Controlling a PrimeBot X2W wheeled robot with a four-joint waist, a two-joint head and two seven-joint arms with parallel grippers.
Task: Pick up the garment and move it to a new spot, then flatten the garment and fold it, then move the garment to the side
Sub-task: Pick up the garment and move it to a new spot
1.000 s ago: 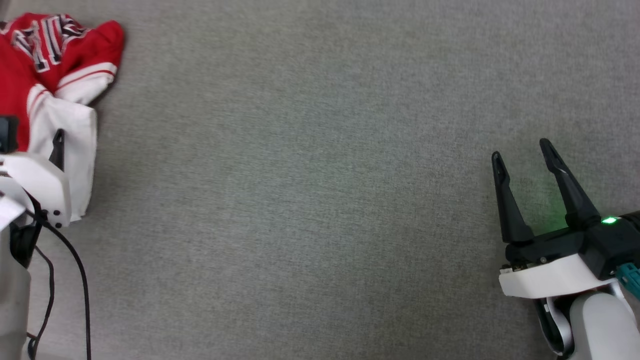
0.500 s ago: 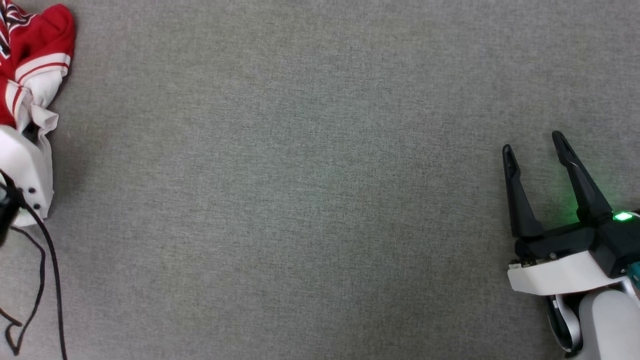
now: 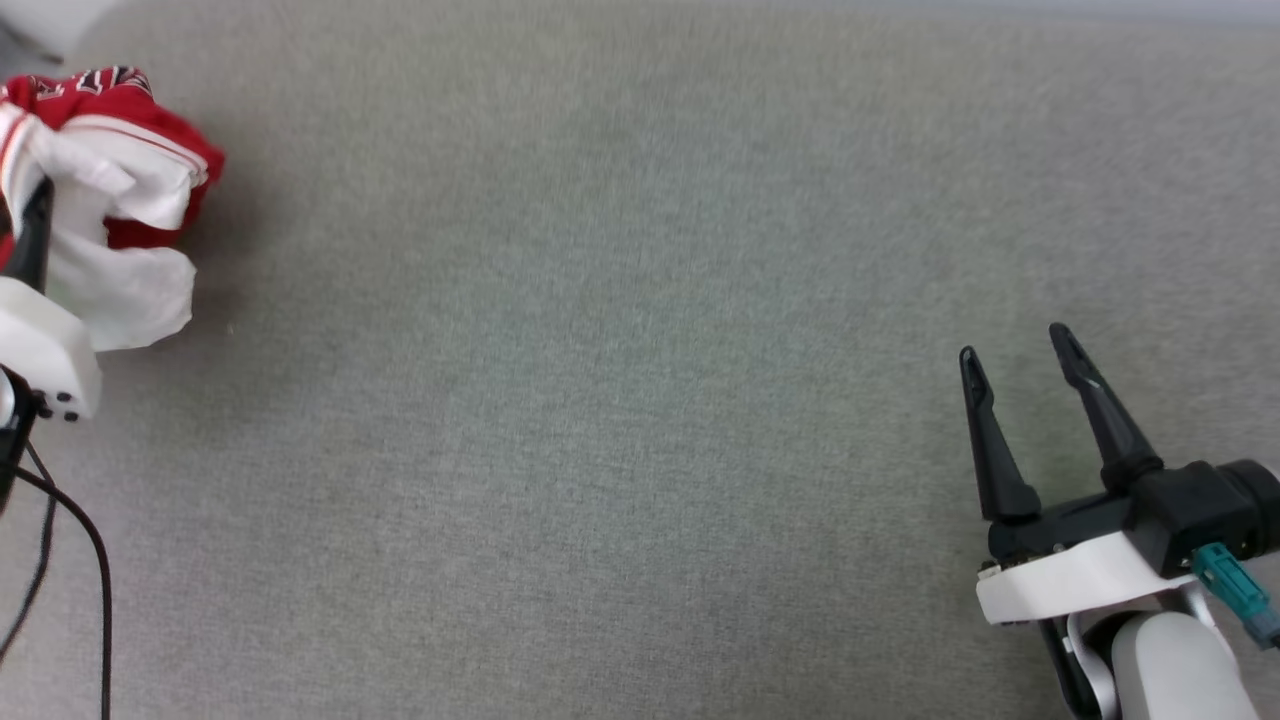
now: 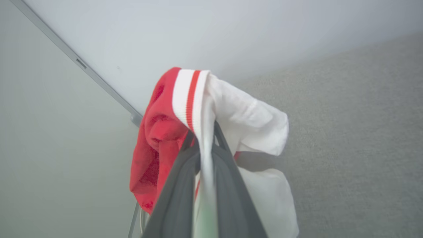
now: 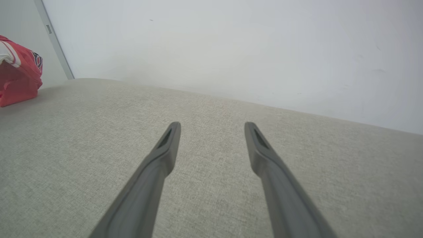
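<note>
My left gripper [image 4: 202,134] is pinched shut on the garment [image 4: 158,142] at its striped sleeve hem, I judge to carry it; cloth bunches beyond the fingertips from 10 to 3 o'clock. In the head view the bundle sits at 9 o'clock, perhaps lifted, while my right gripper [image 3: 1012,350] waits wide open and empty at 4 o'clock.

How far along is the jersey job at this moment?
Done: the grasp; the left pincer is shut on the white sleeve of the red jersey. In hand: moving the bunched jersey to a new spot on the grey fabric surface. Left: flattening, folding, moving aside; the right pincer is open, holding nothing.
</note>
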